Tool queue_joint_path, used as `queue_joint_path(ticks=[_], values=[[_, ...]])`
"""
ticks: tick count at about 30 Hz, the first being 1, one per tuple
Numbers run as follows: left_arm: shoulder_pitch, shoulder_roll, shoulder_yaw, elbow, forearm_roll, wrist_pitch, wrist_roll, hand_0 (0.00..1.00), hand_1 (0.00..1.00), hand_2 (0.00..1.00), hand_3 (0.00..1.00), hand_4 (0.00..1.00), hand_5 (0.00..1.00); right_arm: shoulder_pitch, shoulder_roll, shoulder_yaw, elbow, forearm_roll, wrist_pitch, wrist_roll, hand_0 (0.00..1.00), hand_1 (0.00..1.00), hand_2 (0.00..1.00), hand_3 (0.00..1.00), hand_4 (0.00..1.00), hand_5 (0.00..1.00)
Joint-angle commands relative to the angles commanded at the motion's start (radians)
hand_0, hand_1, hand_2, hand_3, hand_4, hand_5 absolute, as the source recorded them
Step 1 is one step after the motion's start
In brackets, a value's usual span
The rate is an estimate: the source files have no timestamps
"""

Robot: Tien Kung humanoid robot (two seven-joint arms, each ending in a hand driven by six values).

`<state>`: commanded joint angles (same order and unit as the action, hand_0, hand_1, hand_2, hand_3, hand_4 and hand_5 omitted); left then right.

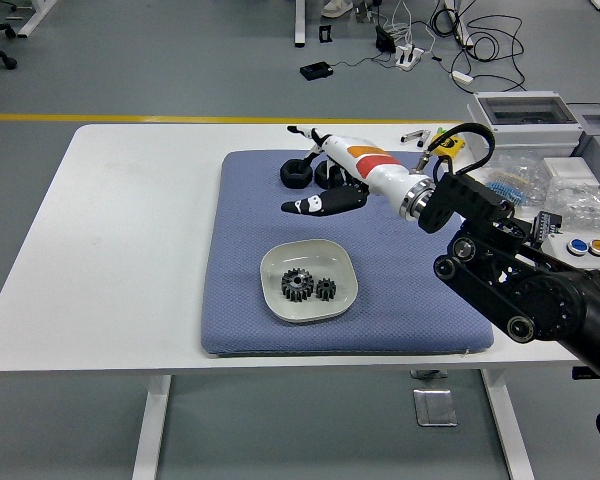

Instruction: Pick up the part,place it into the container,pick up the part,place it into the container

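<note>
the left part of the white table (pixel 130 240) is bare, and no left arm shows in the head view. more to the right lies the blue mat (pixel 242 260). on its near half stands the white dish (pixel 342 296), the container of the task, and inside it lie two black gears: the bigger gear (pixel 297 284) on the left and the small gear (pixel 326 289) just beside it on the right. so two parts are already in the container.

along the far edge of the mat there is a row of black nuts. the left nut (pixel 296 174) is free to see; the others are mostly hidden behind the hand, so i cannot say how many stay there.

the right hand (pixel 325 178) moves above this row, well apart from the dish. its fingers are spread and relaxed, one pointing to the far left and the dark fingers (pixel 312 205) pointing left over the mat, and it holds nothing.

i judge that the step in hand is the retreat after placing the second part. the next move calls for drawing the hand away to the right, clear of the mat, and leaving the nuts where they are.

at the far right, clutter with boxes and a button panel (pixel 590 262) is near the arm.
</note>
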<state>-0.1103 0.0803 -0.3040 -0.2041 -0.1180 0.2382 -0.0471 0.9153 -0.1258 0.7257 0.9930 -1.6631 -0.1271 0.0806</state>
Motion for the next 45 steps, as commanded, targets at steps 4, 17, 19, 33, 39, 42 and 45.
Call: queue_joint_path(ticks=[4, 17, 19, 33, 39, 42, 45], values=[[0.000, 0.000, -0.002, 0.001, 0.002, -0.001, 0.002, 0.712, 0.622, 0.712, 0.584, 0.602, 0.578, -0.002, -0.026, 0.034, -0.021, 0.033, -0.021, 0.041, 0.998, 0.904, 0.934, 0.998, 0.998, 0.540], [0.006, -0.008, -0.004, 0.000, 0.002, 0.003, 0.002, 0.713, 0.628, 0.709, 0.581, 0.599, 0.576, -0.112, -0.105, 0.114, 0.030, 0.561, -0.033, 0.197, 0.998, 0.998, 0.998, 0.998, 0.998, 0.622], [0.006, -0.009, -0.003, 0.000, 0.002, 0.003, 0.002, 0.709, 0.628, 0.705, 0.581, 0.600, 0.582, -0.126, -0.118, 0.125, 0.050, 0.640, -0.024, 0.200, 0.998, 0.998, 0.998, 0.998, 0.998, 0.668], [0.014, -0.015, -0.016, 0.001, 0.027, 0.000, 0.005, 0.710, 0.626, 0.692, 0.578, 0.596, 0.585, -0.363, -0.240, 0.310, 0.230, 1.232, 0.051, 0.173, 0.926, 0.877, 0.869, 0.898, 0.998, 0.700], [0.018, -0.019, -0.026, 0.001, 0.047, 0.001, 0.008, 0.708, 0.625, 0.690, 0.578, 0.596, 0.588, -0.482, -0.252, 0.342, 0.231, 1.353, 0.027, 0.162, 0.918, 0.867, 0.861, 0.884, 0.998, 0.736], [0.017, -0.020, -0.022, 0.000, 0.046, 0.000, 0.008, 0.708, 0.625, 0.690, 0.578, 0.596, 0.588, -0.544, -0.255, 0.355, 0.240, 1.276, 0.019, 0.149, 0.918, 0.867, 0.861, 0.884, 0.998, 0.736], [0.016, -0.022, -0.021, 0.000, 0.047, -0.001, 0.009, 0.706, 0.626, 0.688, 0.578, 0.589, 0.588, -0.607, -0.248, 0.379, 0.250, 1.215, 0.021, 0.142, 0.889, 0.846, 0.849, 0.861, 0.998, 0.739]])
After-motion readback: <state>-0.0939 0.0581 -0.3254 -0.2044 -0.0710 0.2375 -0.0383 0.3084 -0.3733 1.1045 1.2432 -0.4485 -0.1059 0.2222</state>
